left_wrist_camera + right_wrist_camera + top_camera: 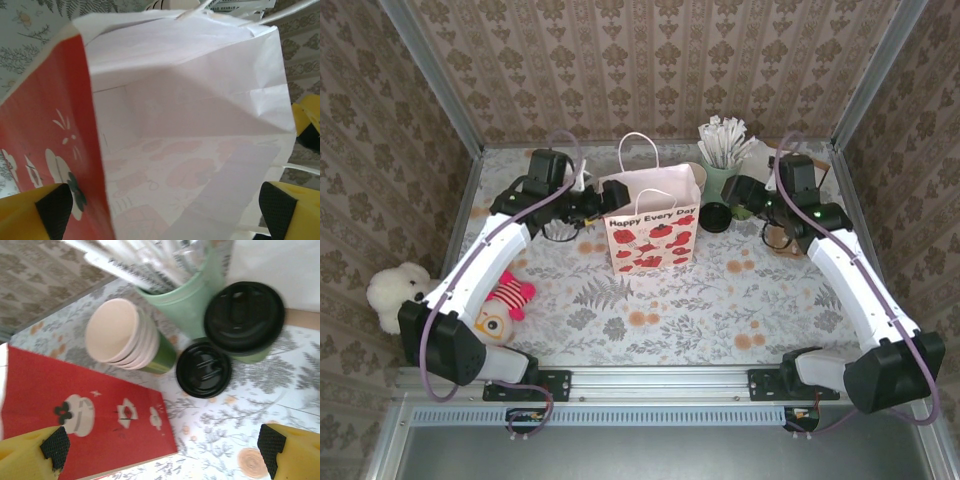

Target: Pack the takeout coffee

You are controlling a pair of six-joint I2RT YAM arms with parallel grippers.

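Left pincer (165, 212) is wide open and empty at the mouth of the white-and-red paper gift bag (200, 125). Right pincer (162, 445), equally open and empty, is beside this bag. The small dark green paper cup with black lid (203, 369) stands near the bag.

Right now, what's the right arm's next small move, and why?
Probably ease the right gripper forward and down over the takeout coffee: its jaws stand open and empty, the cup sits on the table outside the bag, and loose black lids crowd it, so centre carefully.
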